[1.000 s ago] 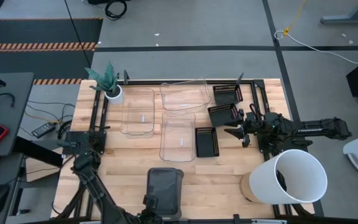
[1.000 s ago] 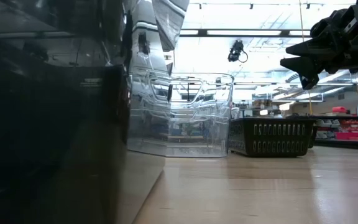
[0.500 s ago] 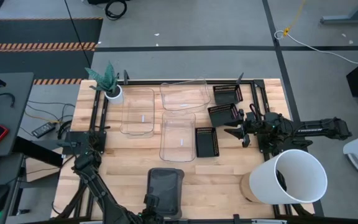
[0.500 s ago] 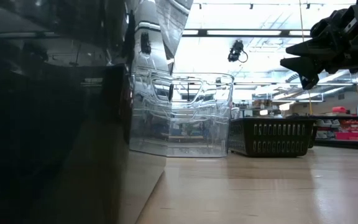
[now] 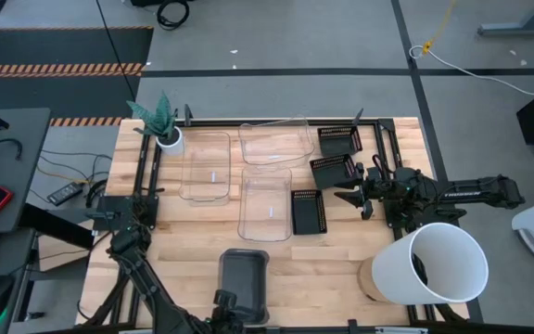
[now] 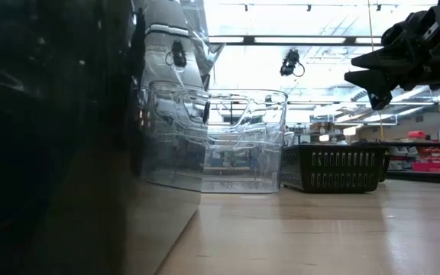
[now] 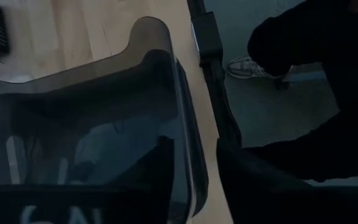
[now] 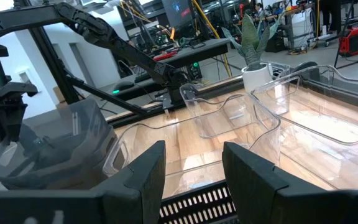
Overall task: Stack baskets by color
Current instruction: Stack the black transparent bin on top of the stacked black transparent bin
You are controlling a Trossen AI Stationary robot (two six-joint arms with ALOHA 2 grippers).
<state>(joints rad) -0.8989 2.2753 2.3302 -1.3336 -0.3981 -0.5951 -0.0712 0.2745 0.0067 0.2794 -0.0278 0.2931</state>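
Grey baskets (image 5: 245, 282) are sitting as one nested pile at the bottom centre of the high view, close to the near table (image 5: 332, 278) edge, with the left gripper (image 5: 222, 306) just beside them, its fingers parting and nothing visibly in them. Clear baskets (image 5: 265, 205) and black baskets (image 5: 308, 212) are lying unstacked in the upper middle, so most sorting looks undone. Right gripper (image 5: 349, 197) is hovering part open and empty beside the black ones, with bare wood between the groups and the bucket (image 5: 437, 263) crowding the lower right.

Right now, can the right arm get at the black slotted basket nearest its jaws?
Probably yes. The right gripper hangs open beside the black slotted basket, with nothing between them in the high view. The white bucket stands on the near side of the arm, out of the path.
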